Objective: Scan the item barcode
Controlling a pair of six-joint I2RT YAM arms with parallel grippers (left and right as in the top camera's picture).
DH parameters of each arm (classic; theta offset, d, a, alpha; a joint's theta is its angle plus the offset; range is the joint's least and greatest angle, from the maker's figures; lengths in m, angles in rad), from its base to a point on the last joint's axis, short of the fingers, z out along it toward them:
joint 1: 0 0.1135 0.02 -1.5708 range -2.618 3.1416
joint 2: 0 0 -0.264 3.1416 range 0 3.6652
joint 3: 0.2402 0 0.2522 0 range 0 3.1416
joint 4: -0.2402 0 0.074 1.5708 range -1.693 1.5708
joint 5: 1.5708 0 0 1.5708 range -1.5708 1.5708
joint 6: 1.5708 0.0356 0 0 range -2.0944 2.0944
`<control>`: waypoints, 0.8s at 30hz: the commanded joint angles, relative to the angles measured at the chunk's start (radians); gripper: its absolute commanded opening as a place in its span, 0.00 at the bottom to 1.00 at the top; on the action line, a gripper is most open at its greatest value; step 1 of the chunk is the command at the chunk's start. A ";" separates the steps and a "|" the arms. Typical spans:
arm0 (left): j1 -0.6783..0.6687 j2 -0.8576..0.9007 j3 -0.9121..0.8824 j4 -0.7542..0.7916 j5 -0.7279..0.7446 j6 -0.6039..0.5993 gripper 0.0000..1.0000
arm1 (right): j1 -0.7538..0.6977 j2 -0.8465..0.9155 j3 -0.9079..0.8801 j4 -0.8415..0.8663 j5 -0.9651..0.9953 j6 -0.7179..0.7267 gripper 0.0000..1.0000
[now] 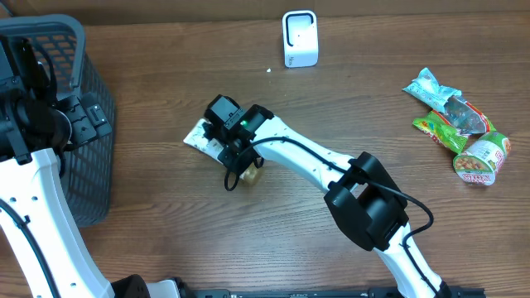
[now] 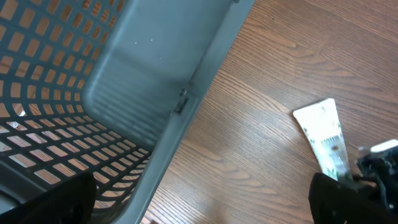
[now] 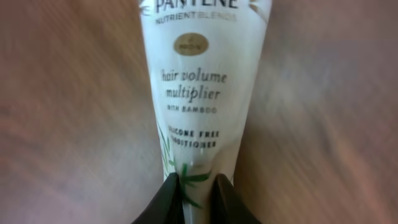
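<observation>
The item is a white Pantene conditioner tube held just over the wooden table, with its gold cap towards the front. My right gripper has its two black fingers pressed against both sides of the tube's narrow lower part. In the overhead view that gripper sits over the tube at mid-table. A white barcode scanner stands at the back. My left gripper is wide open beside the basket, holding nothing. The tube also shows in the left wrist view.
A grey plastic basket stands at the left edge under my left arm. At the right lie a silver packet, a green packet and a snack cup.
</observation>
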 commanded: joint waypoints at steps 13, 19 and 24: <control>0.005 0.000 0.000 0.002 0.005 0.018 1.00 | -0.391 0.003 0.035 -0.136 -0.210 0.056 0.11; 0.005 0.000 0.000 0.001 0.005 0.018 1.00 | -0.468 0.003 0.036 -0.118 -0.142 0.056 0.35; 0.005 0.000 0.000 0.001 0.005 0.018 1.00 | -0.447 0.003 0.092 -0.161 -0.166 0.003 0.47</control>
